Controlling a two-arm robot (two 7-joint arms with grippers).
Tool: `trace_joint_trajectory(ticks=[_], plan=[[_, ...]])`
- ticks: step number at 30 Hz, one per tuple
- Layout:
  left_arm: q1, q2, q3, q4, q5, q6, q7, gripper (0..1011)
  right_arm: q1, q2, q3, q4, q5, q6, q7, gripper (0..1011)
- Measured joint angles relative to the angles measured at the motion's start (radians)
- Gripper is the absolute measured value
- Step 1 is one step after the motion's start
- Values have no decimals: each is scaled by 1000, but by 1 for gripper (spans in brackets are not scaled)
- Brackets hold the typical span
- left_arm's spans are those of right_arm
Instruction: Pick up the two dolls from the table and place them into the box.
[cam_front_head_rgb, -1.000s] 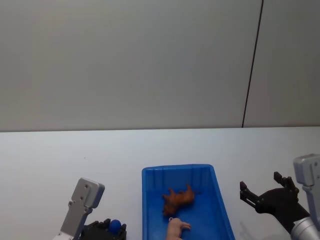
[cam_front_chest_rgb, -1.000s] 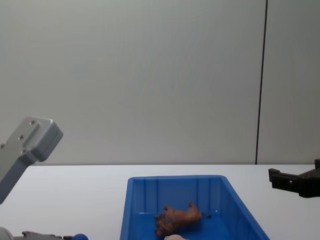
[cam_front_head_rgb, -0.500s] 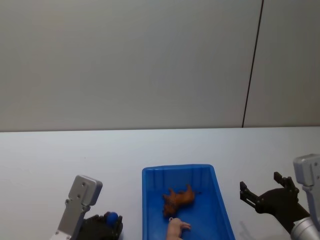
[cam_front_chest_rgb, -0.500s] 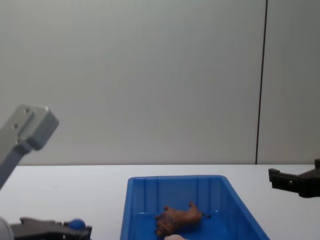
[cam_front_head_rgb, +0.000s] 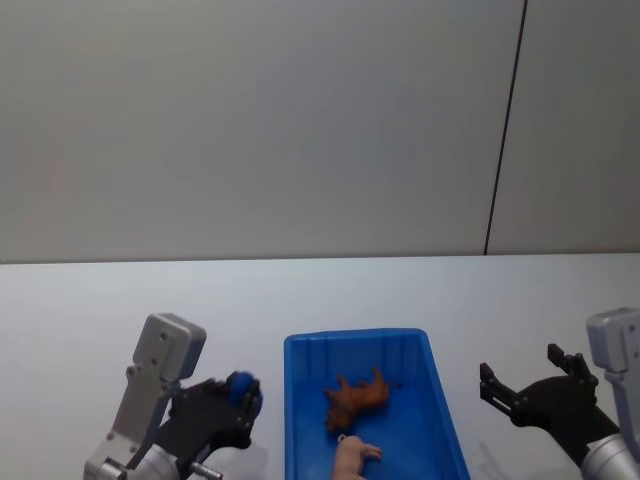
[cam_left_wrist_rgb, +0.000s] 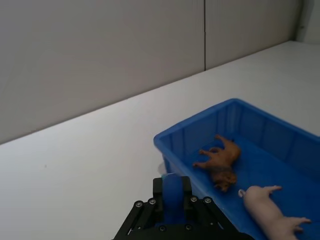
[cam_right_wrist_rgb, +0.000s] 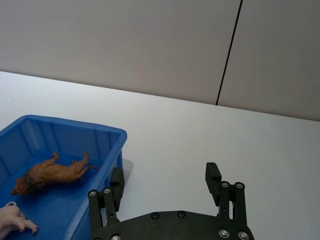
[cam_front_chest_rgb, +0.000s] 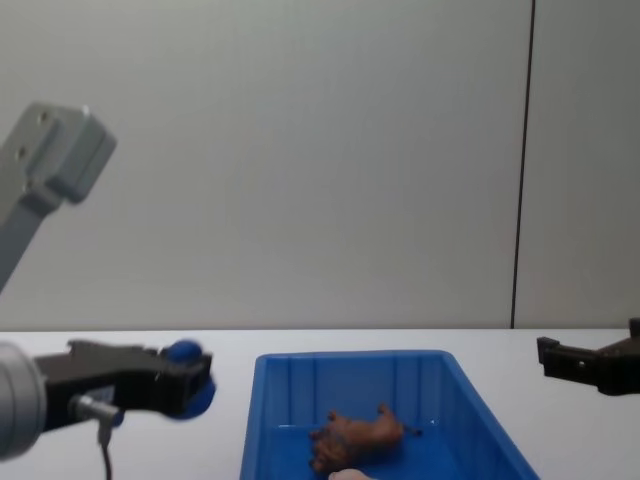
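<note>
Box (cam_front_head_rgb: 440, 400): blue bin on white bench (cam_front_head_rgb: 90, 310). Brown doll (cam_front_head_rgb: 357, 397) lies inside it. Left end effector (cam_front_head_rgb: 240, 398), just left of the box, clamps blue doll (cam_front_head_rgb: 243, 386) aloft. Right end effector (cam_front_head_rgb: 530, 385), right of the box: spread wide, empty.

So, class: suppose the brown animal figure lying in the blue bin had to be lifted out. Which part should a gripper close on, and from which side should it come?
Grip the brown animal figure across its trunk, coming straight down from above: it lies on its side, legs splayed, inside the bin, whose walls probably block a sideways approach.
</note>
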Motion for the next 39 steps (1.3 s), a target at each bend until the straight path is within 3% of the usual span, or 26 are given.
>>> trace_joint_trajectory(ticks=[12, 30, 39], plan=[[-39, -23, 4, -8, 15, -66, -142, 145, 0, 0, 0, 0, 0, 0, 0, 1001], [-123, -97, 40, 54, 21, -121, -396, 736, 0, 0, 0, 0, 0, 0, 0, 1001], [-145, -119, 51, 73, 22, -130, -453, 990, 0, 0, 0, 0, 0, 0, 0, 1001]])
